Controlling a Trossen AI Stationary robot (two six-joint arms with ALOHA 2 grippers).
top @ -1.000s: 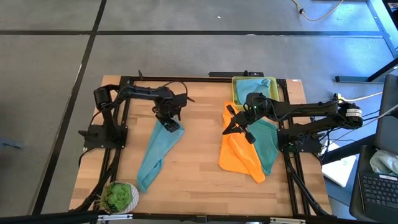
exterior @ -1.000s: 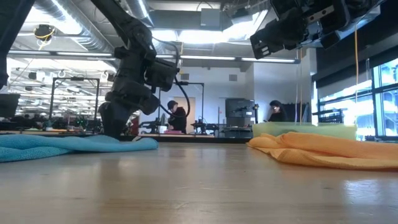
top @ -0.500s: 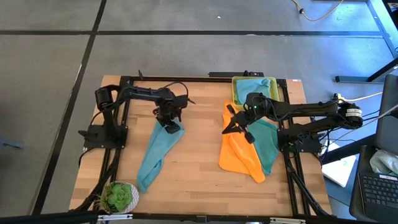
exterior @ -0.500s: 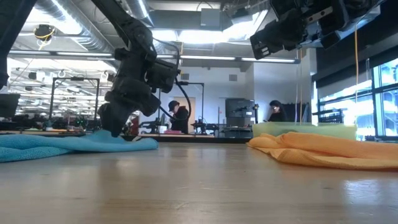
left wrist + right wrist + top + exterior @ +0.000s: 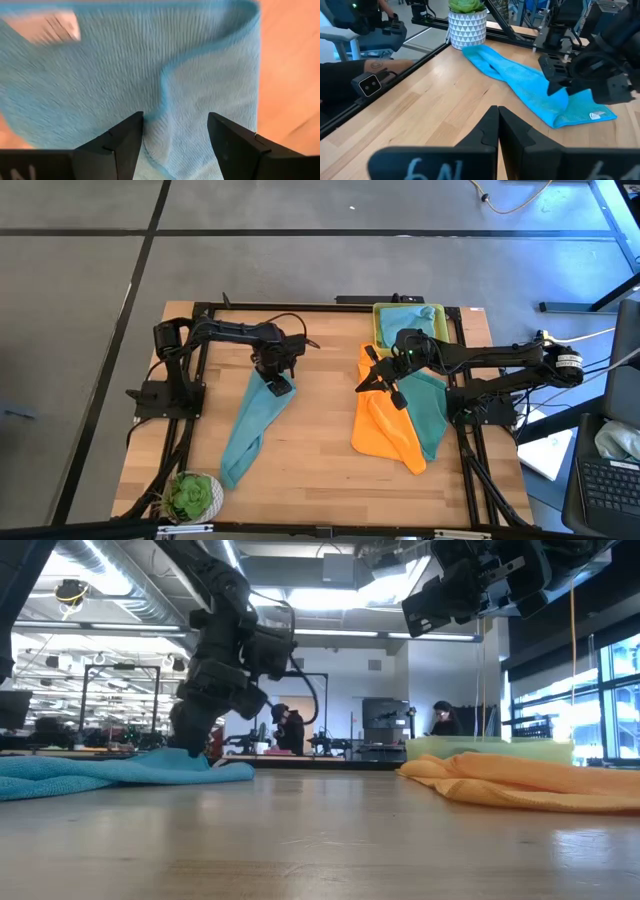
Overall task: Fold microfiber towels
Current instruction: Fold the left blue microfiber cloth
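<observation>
Resting low on the near-tray end of the light blue towel [image 5: 255, 418], the left gripper [image 5: 276, 383] has its fingers about half open with nothing clamped between them; its wrist view shows a curling towel hem [image 5: 165, 90] running into the gap and a white tag [image 5: 55, 25] at the cloth's corner. That towel lies as a long crumpled strip slanting from the gripper toward the potted succulent [image 5: 192, 496] at the worktop [image 5: 310, 460] corner. Bare wood separates it from the orange towel [image 5: 385, 428], which overlaps a teal towel [image 5: 432, 412] below the yellow-green tray [image 5: 379, 314]; another blue cloth [image 5: 410, 317] sits in that tray. The right gripper [image 5: 376, 375] hangs above the orange towel's edge, fingers pressed together, holding nothing. Only the low view reveals people [image 5: 440, 717] far behind, and how clear of the orange heap [image 5: 520, 780] the right gripper [image 5: 450, 595] hangs.
</observation>
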